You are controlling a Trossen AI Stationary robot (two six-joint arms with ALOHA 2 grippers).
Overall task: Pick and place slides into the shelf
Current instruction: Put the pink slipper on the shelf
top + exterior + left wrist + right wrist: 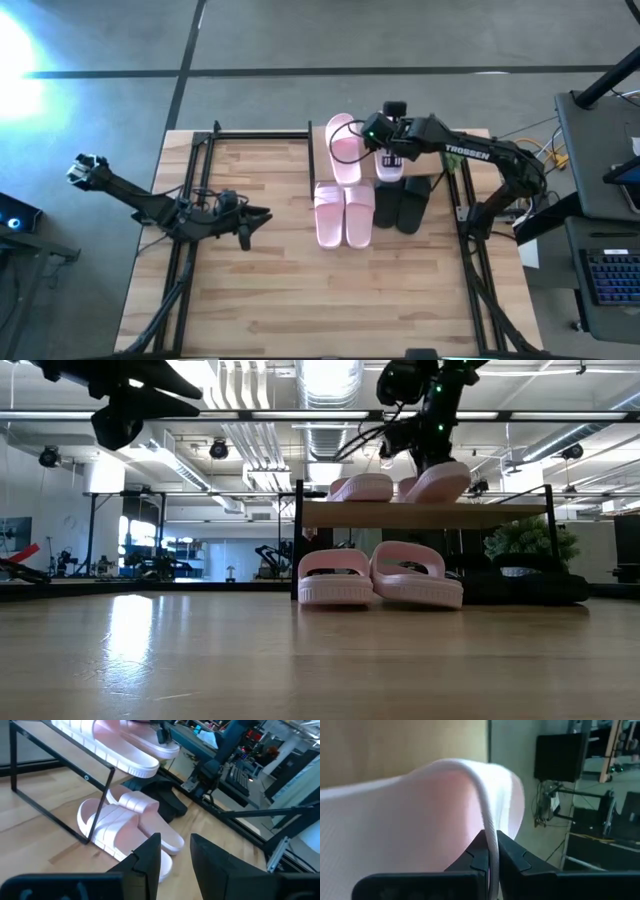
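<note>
Two light pink slides are on the shelf's light-wood top board point(500, 513): one free point(343, 150) point(360, 487), lying on its sole, and one point(437, 481) under my right gripper point(490, 851), which is shut on it. Two more pink slides point(345, 215) point(380, 575) point(125, 822) lie on the table at the shelf's near side. Two black slides point(402, 203) point(525, 586) lie beside them, to the right. My left gripper point(262, 214) point(176, 852) hovers open above the table, left of the shelf, touching nothing. My right gripper pinches a thin curved pink edge point(489, 827) of the slide between its two fingers. It comes from above, slanting in from the table's right. In the low view the slide sits slightly tilted at the shelf's top board, next to the other pink slide.
The shelf stands on thin black legs point(97, 815) point(297, 540) at the table's far middle. Black frame rails point(190, 180) run along the table's left and right sides. Bare wooden tabletop point(300, 300) lies toward the near edge.
</note>
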